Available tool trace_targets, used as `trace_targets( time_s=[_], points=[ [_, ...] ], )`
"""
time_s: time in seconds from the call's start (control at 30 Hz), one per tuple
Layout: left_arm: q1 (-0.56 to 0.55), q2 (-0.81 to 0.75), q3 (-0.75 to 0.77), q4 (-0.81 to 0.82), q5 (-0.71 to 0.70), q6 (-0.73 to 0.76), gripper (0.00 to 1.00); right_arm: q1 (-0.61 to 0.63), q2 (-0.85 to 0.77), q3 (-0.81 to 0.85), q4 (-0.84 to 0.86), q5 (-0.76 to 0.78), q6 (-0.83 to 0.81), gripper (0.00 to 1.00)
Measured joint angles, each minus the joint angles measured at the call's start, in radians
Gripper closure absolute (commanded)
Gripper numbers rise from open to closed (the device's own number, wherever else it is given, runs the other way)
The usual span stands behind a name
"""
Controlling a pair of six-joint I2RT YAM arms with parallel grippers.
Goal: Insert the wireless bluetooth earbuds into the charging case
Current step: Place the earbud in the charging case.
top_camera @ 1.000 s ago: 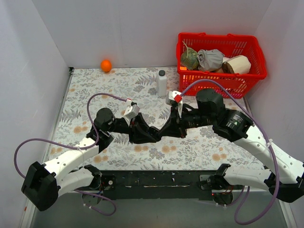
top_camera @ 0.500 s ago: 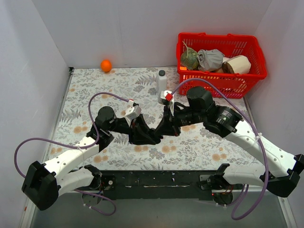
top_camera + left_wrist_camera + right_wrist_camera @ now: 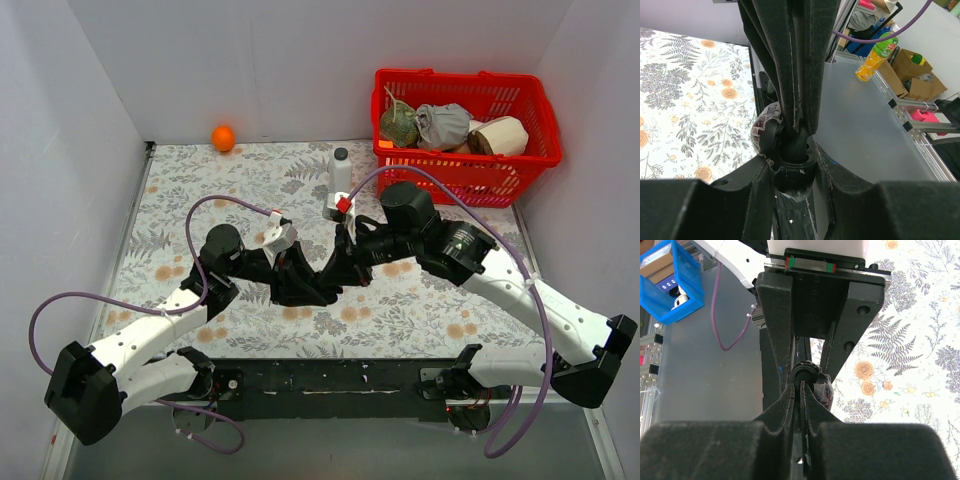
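Right claw [image 3: 800,388] had swung left, closed, tip-to-tip with left claw [image 3: 790,164] | left clamped on case [image 3: 766,134] | insertion looked imminent.

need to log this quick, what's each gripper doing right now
left gripper: closed on the black charging case
right gripper: closed, contents cannot be told
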State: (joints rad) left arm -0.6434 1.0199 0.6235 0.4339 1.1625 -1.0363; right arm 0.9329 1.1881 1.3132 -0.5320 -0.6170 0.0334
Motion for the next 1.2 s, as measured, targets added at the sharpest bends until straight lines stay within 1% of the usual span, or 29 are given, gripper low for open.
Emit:
trace_targets(
  time_s=[0.43,0.53,0.57,0.63,0.67,0.73,0.77,0.93,0.97,1.07,1.2],
  points=[
    [0.000,-0.009,-0.002,0.007,-0.011,0.000,1.00,0.013,0.019,0.004,0.011,0.006,0.000,0.99],
    [0.000,-0.010,-0.003,0.007,-0.021,0.000,1.00,0.013,0.019,0.005,0.011,0.014,0.001,0.89],
    [0.000,-0.010,-0.003,0.007,-0.025,0.000,1.00,0.013,0.019,0.005,0.011,0.016,0.002,0.83],
    [0.000,-0.010,-0.004,0.008,-0.031,0.000,1.00,0.013,0.019,0.005,0.011,0.023,0.005,0.78],
    [0.000,-0.011,-0.004,0.008,-0.034,0.000,1.00,0.014,0.019,0.005,0.011,0.028,0.006,0.73],
    [0.000,-0.013,-0.006,0.008,-0.041,0.000,1.00,0.017,0.018,0.005,0.010,0.039,0.011,0.70],
    [0.000,-0.014,-0.008,0.008,-0.046,0.001,1.00,0.017,0.018,0.005,0.010,0.045,0.012,0.66],
    [0.001,-0.020,-0.012,0.012,-0.065,0.000,1.00,0.019,0.017,0.022,0.002,0.066,0.016,0.57],
    [0.001,-0.021,-0.013,0.014,-0.070,0.001,1.00,0.019,0.017,0.031,0.000,0.071,0.016,0.54],
    [0.002,-0.028,-0.021,0.018,-0.077,0.000,1.00,0.019,0.016,0.073,-0.013,0.097,0.016,0.49],
    [0.002,-0.038,-0.037,0.031,-0.077,0.000,1.00,0.010,0.005,0.122,-0.014,0.149,0.016,0.48]
  ],
)
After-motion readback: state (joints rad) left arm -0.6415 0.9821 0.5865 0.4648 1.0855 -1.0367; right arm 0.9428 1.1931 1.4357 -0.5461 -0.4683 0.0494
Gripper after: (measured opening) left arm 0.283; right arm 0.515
